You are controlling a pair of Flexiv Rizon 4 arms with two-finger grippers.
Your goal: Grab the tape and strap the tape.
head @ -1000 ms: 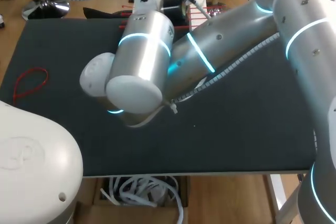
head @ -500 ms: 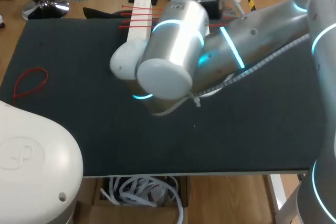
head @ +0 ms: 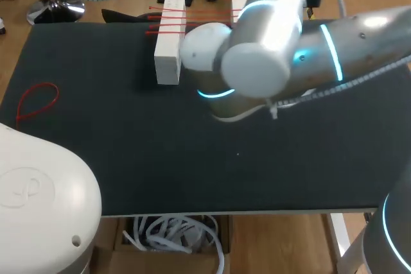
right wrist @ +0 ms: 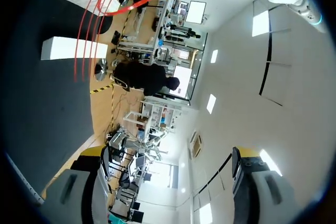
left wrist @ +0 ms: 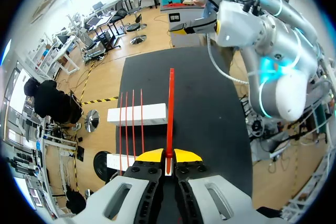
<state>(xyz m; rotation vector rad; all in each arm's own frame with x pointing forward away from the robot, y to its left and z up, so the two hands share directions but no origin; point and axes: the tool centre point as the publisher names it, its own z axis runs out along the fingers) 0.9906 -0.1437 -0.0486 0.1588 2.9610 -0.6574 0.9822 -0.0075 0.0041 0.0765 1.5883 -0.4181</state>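
Fingertips (left wrist: pixel 152 155) of the left hand (left wrist: pixel 168 157) clamp a thin red strap (left wrist: pixel 170 103) that juts ahead above the dark counter (left wrist: pixel 210 108), near two white rectangular blocks (left wrist: pixel 137 114); the right hand (right wrist: pixel 168 156) gapes wide, holding nothing.

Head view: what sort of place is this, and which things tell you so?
Probably a robotics lab test bench: a silver robot arm hangs over a black-matted table bearing a white block.

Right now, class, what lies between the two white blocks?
Thin red straps bridge the gap from block to block, over dark mat; left wrist view shows it.
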